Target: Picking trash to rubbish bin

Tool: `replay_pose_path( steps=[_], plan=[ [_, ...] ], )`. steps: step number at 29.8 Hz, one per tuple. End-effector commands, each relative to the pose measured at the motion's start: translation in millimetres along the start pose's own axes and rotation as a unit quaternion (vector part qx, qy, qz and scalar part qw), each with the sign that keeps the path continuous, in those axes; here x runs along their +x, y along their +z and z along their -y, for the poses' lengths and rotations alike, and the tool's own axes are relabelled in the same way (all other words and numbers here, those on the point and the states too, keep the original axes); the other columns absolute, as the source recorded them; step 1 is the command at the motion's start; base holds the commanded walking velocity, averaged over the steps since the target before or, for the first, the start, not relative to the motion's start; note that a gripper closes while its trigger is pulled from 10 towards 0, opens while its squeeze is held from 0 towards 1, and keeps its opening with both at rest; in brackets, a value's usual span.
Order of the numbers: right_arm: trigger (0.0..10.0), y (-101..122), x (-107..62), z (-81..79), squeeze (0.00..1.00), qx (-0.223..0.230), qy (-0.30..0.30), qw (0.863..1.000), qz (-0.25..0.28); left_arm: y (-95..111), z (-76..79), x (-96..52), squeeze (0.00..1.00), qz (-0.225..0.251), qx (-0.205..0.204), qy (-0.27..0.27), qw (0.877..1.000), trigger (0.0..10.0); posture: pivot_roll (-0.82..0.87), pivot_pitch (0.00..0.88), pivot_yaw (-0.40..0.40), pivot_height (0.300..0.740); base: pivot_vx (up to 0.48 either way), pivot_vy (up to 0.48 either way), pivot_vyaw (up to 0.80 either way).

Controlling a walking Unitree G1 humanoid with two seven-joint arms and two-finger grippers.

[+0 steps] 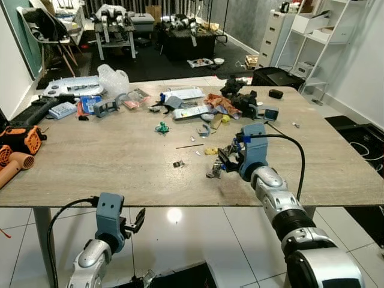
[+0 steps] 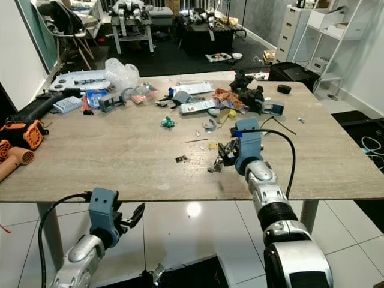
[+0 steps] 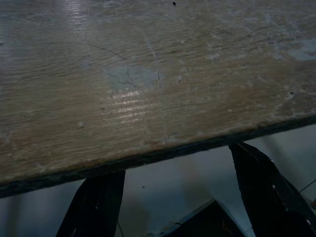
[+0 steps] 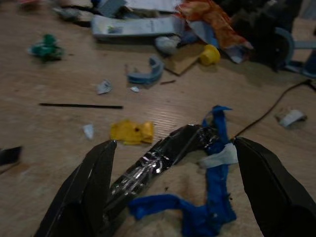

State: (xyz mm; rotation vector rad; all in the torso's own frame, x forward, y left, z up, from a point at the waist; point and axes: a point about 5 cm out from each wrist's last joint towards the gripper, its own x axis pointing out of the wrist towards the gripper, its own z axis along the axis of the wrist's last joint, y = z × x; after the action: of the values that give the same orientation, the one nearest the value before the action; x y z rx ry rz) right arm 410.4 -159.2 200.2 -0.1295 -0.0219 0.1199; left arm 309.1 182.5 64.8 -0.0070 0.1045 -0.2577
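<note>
**Right claw straddles a tape scrap at the surface's near edge**

The right claw (image 1: 221, 167) hangs low over the surface (image 1: 120, 162), fingers spread wide either side of a tangle of black and blue tape (image 4: 182, 168), apparently lined up to close on it. The wrist view shows this trash clearly, with a yellow scrap (image 4: 131, 132) at 11 o'clock. The left claw (image 2: 133, 217) waits open below the edge.

Between the right gripper's (image 4: 173, 190) spread black fingers (image 4: 81, 195) lie a crumpled silver foil strip (image 4: 158, 158) and blue tape (image 4: 210, 207). At 11 o'clock, a yellow scrap (image 4: 132, 132) sits on the wooden table (image 4: 49, 79).
</note>
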Motion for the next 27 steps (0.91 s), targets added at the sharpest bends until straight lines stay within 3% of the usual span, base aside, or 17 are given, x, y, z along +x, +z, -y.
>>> replay_pose_path(
  steps=[1,3,4,5,6,7,10,17,25,26,27],
  plan=[
    [10.0,-3.8,0.6,0.1,1.00,0.006,-0.010,1.000,-0.016,33.2,-9.2,2.5,0.00,0.069,0.035,0.004,0.997,10.0,-0.04,0.222,0.037,0.740,0.000,0.000,0.00],
    [10.0,1.4,2.7,3.5,1.00,0.020,-0.023,0.999,-0.016,34.0,-20.6,-5.2,0.00,0.068,0.044,0.026,0.996,10.0,-0.03,0.262,0.046,0.740,0.000,0.000,0.00],
    [10.0,4.1,3.9,4.9,0.93,0.030,-0.027,0.999,-0.016,33.1,-26.0,-10.1,0.00,0.066,0.047,0.037,0.996,10.0,-0.02,0.280,0.050,0.740,0.000,0.000,0.00],
    [10.0,4.1,3.9,4.9,0.93,0.030,-0.027,0.999,-0.016,33.1,-26.0,-10.1,0.00,0.066,0.047,0.037,0.996,10.0,-0.02,0.280,0.050,0.740,0.000,0.000,0.00],
    [10.0,6.2,4.7,5.6,0.33,0.038,-0.030,0.999,-0.015,31.5,-30.1,-15.0,0.00,0.061,0.051,0.046,0.996,10.0,-0.02,0.293,0.055,0.740,0.000,0.000,0.00],
    [10.0,8.4,5.4,5.4,0.00,0.046,-0.030,0.998,-0.012,29.2,-33.2,-20.9,0.00,0.058,0.056,0.051,0.995,10.0,-0.01,0.312,0.063,0.740,0.000,0.000,0.00],
    [10.0,12.4,7.4,5.3,0.00,0.061,-0.039,0.997,-0.017,20.1,-42.3,-38.6,0.00,0.041,0.060,0.074,0.995,10.0,0.01,0.355,0.079,0.740,0.000,0.000,0.00],
    [10.0,17.7,10.9,3.6,0.00,0.067,-0.047,0.996,-0.042,19.0,-43.4,-56.8,0.00,0.035,0.059,0.084,0.994,10.0,0.03,0.418,0.091,0.740,0.000,0.000,0.00],
    [10.0,17.0,13.5,-7.6,0.00,0.057,-0.020,0.995,-0.083,21.4,-34.6,-59.7,0.00,0.032,0.059,0.074,0.995,10.0,0.03,0.422,0.088,0.740,0.000,0.000,0.00],
    [4.0,14.4,13.4,-11.4,0.00,0.053,-0.008,0.994,-0.098,21.9,-32.9,-59.5,0.00,0.032,0.060,0.072,0.995,10.0,0.03,0.419,0.085,0.740,0.000,0.000,0.00],
    [4.0,14.4,13.4,-11.4,0.00,0.053,-0.008,0.994,-0.098,21.9,-32.9,-59.5,0.00,0.032,0.060,0.072,0.995,10.0,0.03,0.419,0.085,0.740,0.000,0.000,0.00]
  ],
)
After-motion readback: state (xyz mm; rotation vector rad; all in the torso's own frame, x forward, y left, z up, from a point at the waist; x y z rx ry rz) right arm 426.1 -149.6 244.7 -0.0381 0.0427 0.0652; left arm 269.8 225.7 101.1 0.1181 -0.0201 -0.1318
